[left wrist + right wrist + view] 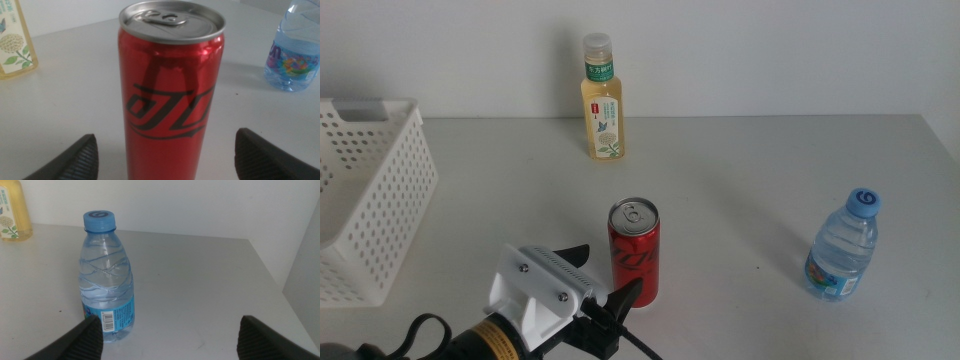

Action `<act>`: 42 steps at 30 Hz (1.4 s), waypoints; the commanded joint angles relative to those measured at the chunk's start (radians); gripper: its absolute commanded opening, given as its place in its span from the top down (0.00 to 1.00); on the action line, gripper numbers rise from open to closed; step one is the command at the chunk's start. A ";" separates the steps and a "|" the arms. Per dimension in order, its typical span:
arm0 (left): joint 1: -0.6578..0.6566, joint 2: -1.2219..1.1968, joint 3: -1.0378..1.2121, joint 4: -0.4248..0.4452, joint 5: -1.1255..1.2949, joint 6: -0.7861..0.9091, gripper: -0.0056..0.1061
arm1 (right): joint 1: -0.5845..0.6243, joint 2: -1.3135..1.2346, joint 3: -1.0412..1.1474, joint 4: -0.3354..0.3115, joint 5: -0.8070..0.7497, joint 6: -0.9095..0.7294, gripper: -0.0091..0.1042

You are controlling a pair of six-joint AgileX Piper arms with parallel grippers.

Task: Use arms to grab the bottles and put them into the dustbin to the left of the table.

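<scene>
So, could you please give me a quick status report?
Left claw open, just short of the can. Right claw open by the water bottle. Nothing binned.

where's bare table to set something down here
Bare table runs between the tea bottle, red can and water bottle. Crowded near the can, where the left gripper sits.

setting: lab-like test bench | evidence: bare grey table (740,180), blank white wall (770,50)
</scene>
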 commanded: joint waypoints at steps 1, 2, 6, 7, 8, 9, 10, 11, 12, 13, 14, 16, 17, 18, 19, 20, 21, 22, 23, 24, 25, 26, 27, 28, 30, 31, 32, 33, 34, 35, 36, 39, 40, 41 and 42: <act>-0.003 -0.006 -0.042 0.001 -0.144 -0.019 0.11 | -0.006 -0.021 -0.009 -0.009 -0.078 -0.005 0.09; -0.002 0.002 -0.051 0.005 -0.144 -0.020 0.11 | -0.006 -0.021 -0.009 -0.009 -0.078 -0.005 0.09; -0.002 0.039 -0.094 0.032 -0.139 -0.030 0.11 | -0.006 -0.021 -0.009 -0.009 -0.078 -0.005 0.09; -0.002 0.046 -0.105 0.035 -0.137 -0.030 0.11 | -0.006 -0.021 -0.009 -0.009 -0.078 -0.005 0.09; -0.002 0.051 -0.116 0.036 -0.137 -0.030 0.11 | -0.006 -0.021 -0.009 -0.009 -0.078 -0.005 0.09; -0.002 0.057 -0.129 0.038 -0.134 -0.030 0.11 | -0.006 -0.021 -0.009 -0.009 -0.078 -0.005 0.09; -0.002 0.062 -0.142 0.042 -0.127 -0.030 0.11 | -0.006 -0.021 -0.009 -0.009 -0.078 -0.005 0.09; -0.002 0.066 -0.153 0.043 -0.115 -0.030 0.11 | -0.006 -0.021 -0.009 -0.009 -0.078 -0.005 0.09; -0.002 0.068 -0.168 0.046 -0.090 -0.030 0.11 | -0.006 -0.021 -0.009 -0.009 -0.078 -0.005 0.09; -0.002 0.068 -0.184 0.051 -0.062 -0.030 0.11 | -0.006 -0.021 -0.009 -0.009 -0.078 -0.005 0.09; -0.002 0.068 -0.197 0.055 -0.039 -0.030 0.11 | -0.006 -0.021 -0.009 -0.009 -0.078 -0.005 0.09; -0.002 0.068 -0.227 0.059 0.005 -0.029 0.11 | -0.006 -0.021 -0.009 -0.009 -0.078 -0.005 0.09; -0.002 0.068 -0.240 0.059 0.020 -0.029 0.11 | -0.006 -0.021 -0.009 -0.009 -0.078 -0.005 0.09; -0.002 0.068 -0.251 0.059 0.029 -0.029 0.11 | -0.006 -0.021 -0.009 -0.009 -0.078 -0.005 0.09; -0.002 0.070 -0.259 0.059 0.031 -0.028 0.11 | -0.006 -0.021 -0.009 -0.009 -0.078 -0.005 0.09; -0.002 0.072 -0.265 0.059 0.031 -0.025 0.11 | -0.006 -0.021 -0.009 -0.009 -0.078 -0.005 0.09; -0.002 0.079 -0.272 0.059 0.029 -0.025 0.11 | -0.006 -0.021 -0.009 -0.009 -0.078 -0.005 0.09; -0.002 0.088 -0.278 0.059 0.027 -0.025 0.11 | -0.006 -0.021 -0.009 -0.009 -0.078 -0.005 0.09; -0.002 0.096 -0.283 0.059 0.027 -0.025 0.11 | -0.006 -0.021 -0.009 -0.009 -0.078 -0.005 0.09; -0.002 0.107 -0.289 0.059 0.025 -0.025 0.11 | -0.006 -0.021 -0.009 -0.009 -0.078 -0.005 0.09; -0.002 0.119 -0.293 0.059 0.023 -0.025 0.11 | -0.006 -0.021 -0.009 -0.009 -0.078 -0.005 0.09; -0.002 0.129 -0.294 0.059 0.014 -0.025 0.11 | -0.006 -0.021 -0.009 -0.009 -0.078 -0.005 0.09; -0.002 0.138 -0.294 0.061 -0.004 -0.024 0.11 | -0.006 -0.021 -0.009 -0.009 -0.078 -0.005 0.09; -0.002 0.146 -0.294 0.067 -0.019 -0.023 0.11 | -0.006 -0.021 -0.009 -0.009 -0.078 -0.005 0.09; -0.002 0.157 -0.294 0.079 -0.055 -0.024 0.11 | -0.006 -0.021 -0.009 -0.009 -0.078 -0.005 0.09; -0.002 0.162 -0.294 0.079 -0.076 -0.024 0.11 | -0.006 -0.021 -0.009 -0.009 -0.078 -0.005 0.09; -0.002 0.166 -0.294 0.078 -0.087 -0.023 0.11 | -0.006 -0.021 -0.009 -0.009 -0.078 -0.005 0.09; -0.002 0.171 -0.294 0.078 -0.100 -0.022 0.11 | -0.006 -0.021 -0.009 -0.009 -0.078 -0.005 0.09; -0.002 0.176 -0.294 0.078 -0.101 -0.017 0.11 | -0.006 -0.021 -0.009 -0.009 -0.078 -0.005 0.09; -0.002 0.184 -0.294 0.076 -0.103 -0.018 0.11 | -0.006 -0.021 -0.009 -0.009 -0.078 -0.005 0.09; -0.002 0.192 -0.294 0.071 -0.104 -0.018 0.11 | -0.006 -0.021 -0.009 -0.009 -0.078 -0.005 0.09; -0.002 0.214 -0.294 0.065 -0.125 -0.018 0.11 | -0.006 -0.021 -0.009 -0.009 -0.078 -0.005 0.09; -0.002 0.219 -0.294 0.065 -0.139 -0.017 0.11 | -0.006 -0.021 -0.009 -0.009 -0.078 -0.005 0.09; -0.002 0.221 -0.294 0.065 -0.153 -0.015 0.11 | -0.006 -0.021 -0.009 -0.009 -0.078 -0.005 0.09; -0.002 0.222 -0.294 0.065 -0.167 -0.009 0.11 | -0.006 -0.021 -0.009 -0.009 -0.078 -0.005 0.09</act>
